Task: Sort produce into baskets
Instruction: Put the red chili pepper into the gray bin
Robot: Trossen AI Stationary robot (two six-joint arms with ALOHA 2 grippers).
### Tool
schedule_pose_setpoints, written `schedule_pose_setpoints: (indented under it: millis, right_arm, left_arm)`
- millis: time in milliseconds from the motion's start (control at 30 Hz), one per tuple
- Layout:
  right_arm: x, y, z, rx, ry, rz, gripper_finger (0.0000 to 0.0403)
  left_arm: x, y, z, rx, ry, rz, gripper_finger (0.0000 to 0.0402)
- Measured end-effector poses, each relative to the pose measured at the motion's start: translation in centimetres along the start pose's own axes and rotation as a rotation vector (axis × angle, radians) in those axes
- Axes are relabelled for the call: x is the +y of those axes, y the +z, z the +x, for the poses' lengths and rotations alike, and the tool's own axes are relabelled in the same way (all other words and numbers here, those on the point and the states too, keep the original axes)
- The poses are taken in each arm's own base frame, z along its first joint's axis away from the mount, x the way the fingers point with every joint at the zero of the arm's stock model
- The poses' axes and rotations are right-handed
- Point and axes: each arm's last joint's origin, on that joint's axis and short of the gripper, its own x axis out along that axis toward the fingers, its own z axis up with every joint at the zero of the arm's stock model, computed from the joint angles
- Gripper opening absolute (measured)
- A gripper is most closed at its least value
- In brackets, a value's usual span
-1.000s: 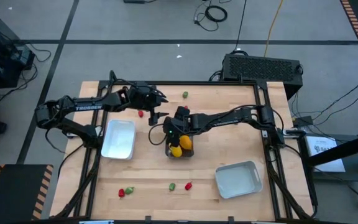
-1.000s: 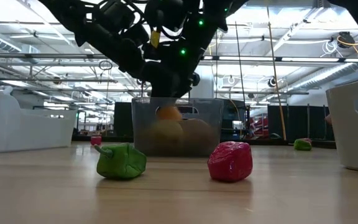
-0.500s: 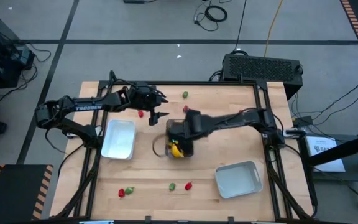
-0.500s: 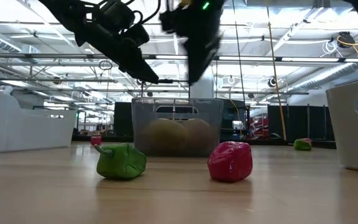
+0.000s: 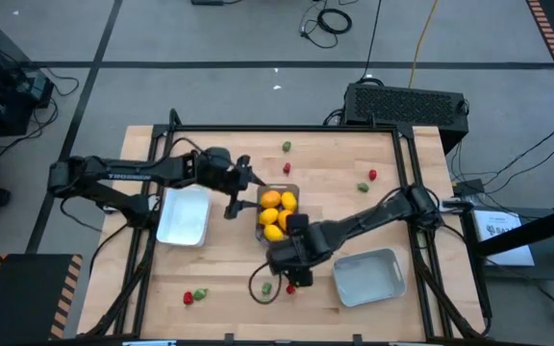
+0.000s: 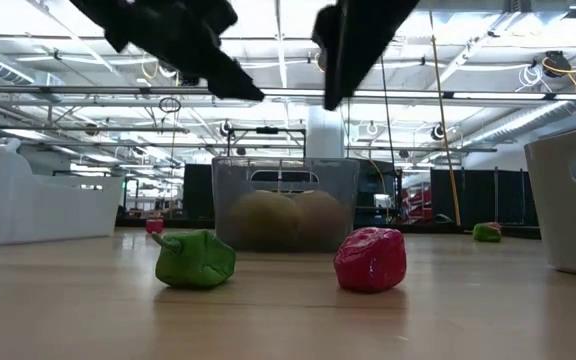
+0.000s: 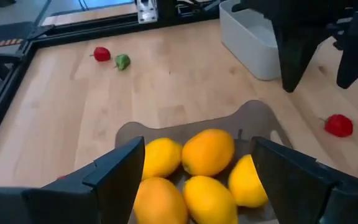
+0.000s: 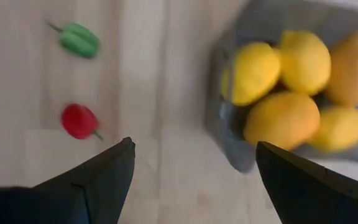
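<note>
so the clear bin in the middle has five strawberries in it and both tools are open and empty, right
Not strawberries: the clear bin holds five yellow and orange lemon-like pieces, as the left wrist view shows. The rest stands: left tool and right tool are open and empty.

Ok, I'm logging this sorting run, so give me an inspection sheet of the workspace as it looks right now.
Surface: wooden table, black frame around it.
Job's things: clear bin mid-table holds five yellow and orange fruits; white tray and grey-blue tray look empty. Loose red and green pieces lie at the near left, more by the right gripper and toward the far edge.
Clutter: nothing seen.
Grippers: left gripper open beside the clear bin; right gripper open above a red and green pair.
Cables: several on the floor beyond the table.
Surroundings: black box behind the table.
</note>
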Motion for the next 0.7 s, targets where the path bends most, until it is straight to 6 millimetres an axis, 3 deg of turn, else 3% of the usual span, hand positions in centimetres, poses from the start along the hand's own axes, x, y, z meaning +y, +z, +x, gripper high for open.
schedule_pose_setpoints:
  millis: [233, 400, 700]
  right_arm:
    - [2.1, 1.1, 0.8, -0.112, 0.15, -0.248, 0.0322]
    - [4.6, 1.5, 3.2, -0.138, 0.287, -0.434, 0.0322]
    - [7.8, 0.4, 7.1, -0.05, 0.266, -0.542, 0.0322]
  left_arm:
    - [-3.2, 0.0, -0.7, 0.13, 0.084, -0.021, 0.0301]
    - [-4.9, -0.9, -0.4, 0.196, 0.121, -0.066, 0.0301]
    - [-7.1, -1.7, -0.2, 0.255, 0.143, -0.093, 0.0301]
